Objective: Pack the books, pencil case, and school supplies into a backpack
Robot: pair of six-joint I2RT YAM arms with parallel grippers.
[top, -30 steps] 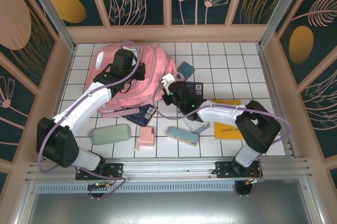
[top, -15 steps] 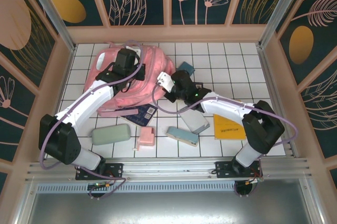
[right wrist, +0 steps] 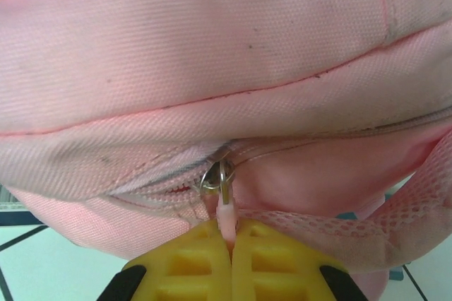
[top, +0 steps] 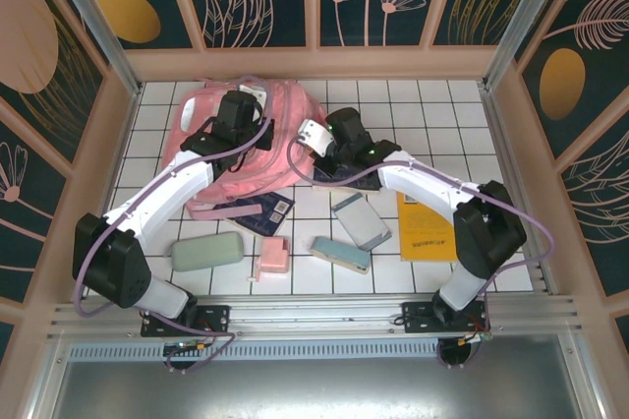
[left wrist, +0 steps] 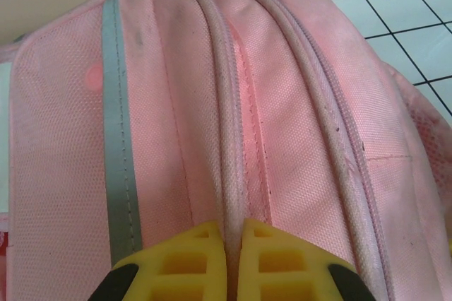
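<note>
Pink cloth takes up the far left of the white tiled table (top: pixel 442 124): the backpack (top: pixel 201 124) lies there, with both arms reaching onto it. The left gripper (left wrist: pixel 232 236) sits on top of the bag, its yellow fingers (left wrist: pixel 187 262) pressed nearly together on a raised corded seam beside a silvery stripe (left wrist: pixel 119 138). The right gripper (right wrist: pixel 230 234) is at the bag's right edge, pinched tight on the pink zip tab (right wrist: pixel 224 210), which hangs from a small metal ring (right wrist: pixel 215 174) where the zip line meets a mesh side pocket (right wrist: pixel 395 223).

A navy book (top: pixel 267 210) with a white label pokes out from under the bag's near edge. Nearer the arm bases, well apart from the bag, lie the sage-green pencil case (top: pixel 206 252), a pink block (top: pixel 272 258) and a light-blue slab (top: pixel 341 254) in a loose row. A grey-blue case (top: pixel 361 220) lies just beyond the slab, and the yellow-orange book (top: pixel 428 227) rests to its right, partly under the right arm.
</note>
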